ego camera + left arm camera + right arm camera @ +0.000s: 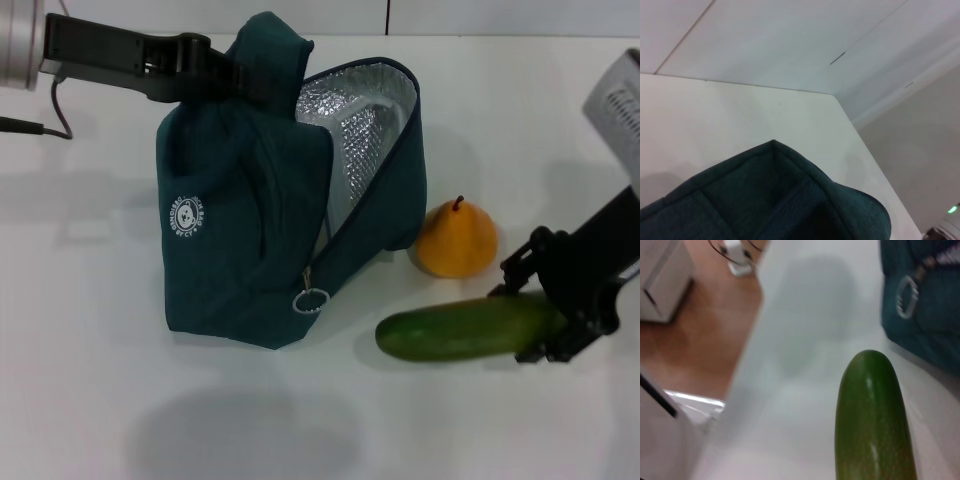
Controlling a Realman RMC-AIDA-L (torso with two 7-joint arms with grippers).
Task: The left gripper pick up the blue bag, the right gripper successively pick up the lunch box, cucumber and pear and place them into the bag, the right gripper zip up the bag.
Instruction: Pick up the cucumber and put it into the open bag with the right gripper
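Note:
The blue bag (250, 230) stands on the white table with its mouth open to the right, showing silver foil lining (355, 130). My left gripper (215, 68) is shut on its handle at the top; the left wrist view shows the bag's fabric (765, 200), the table and the walls. The ring zipper pull (311, 300) hangs at the bag's front corner. The cucumber (460, 330) lies to the right of the bag. My right gripper (535, 320) straddles its right end, fingers against both sides. The pear (456, 240) sits just behind the cucumber. The lunch box is out of view.
The right wrist view looks along the cucumber (872, 420) toward the bag (925, 305) and its ring pull (906, 296). The table's edge (747, 360) drops to a wooden floor beyond. A cable (55, 110) trails at the far left.

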